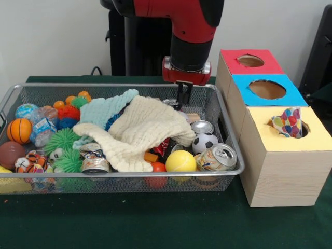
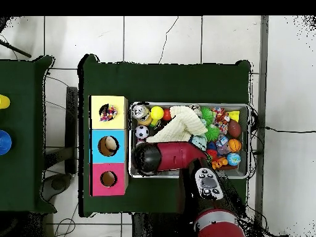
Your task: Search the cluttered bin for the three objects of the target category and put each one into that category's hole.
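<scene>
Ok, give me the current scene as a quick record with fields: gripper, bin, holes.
gripper: down at the bin's far side, fingers close together, grasp unclear
bin: wire mesh, cluttered with balls, cans, cloths
cream cloth: draped over the middle
yellow hole: patterned cloth sticking out
blue hole: something inside in the overhead view
red hole: contents unclear
</scene>
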Tool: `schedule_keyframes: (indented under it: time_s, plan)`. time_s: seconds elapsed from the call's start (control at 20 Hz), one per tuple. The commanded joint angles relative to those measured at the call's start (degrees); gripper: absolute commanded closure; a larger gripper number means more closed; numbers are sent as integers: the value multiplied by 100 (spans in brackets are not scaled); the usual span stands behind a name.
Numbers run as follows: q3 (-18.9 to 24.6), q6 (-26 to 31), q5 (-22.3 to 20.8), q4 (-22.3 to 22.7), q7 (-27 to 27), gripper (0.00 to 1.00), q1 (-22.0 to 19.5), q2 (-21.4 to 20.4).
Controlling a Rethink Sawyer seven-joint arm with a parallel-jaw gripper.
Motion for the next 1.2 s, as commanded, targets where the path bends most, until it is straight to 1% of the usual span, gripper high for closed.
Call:
schedule_keyframes:
  time_s: [0.05,0.25,0.45,0.6,0.8,0.95,1.2]
  plan:
    - [304,1047,420,-249,78,100,-389,-300]
    - [398,1405,440,-471,-77,100,-447,-353]
    - [480,1573,385,-659,-233,100,-579,-295]
    - [515,1770,341,-817,-272,100,-570,-293]
    - [523,1728,162,-1021,-398,100,-588,-173]
    - [613,1596,53,-1182,-585,100,-685,63]
    - [784,1587,32,-1401,-866,100,-880,235]
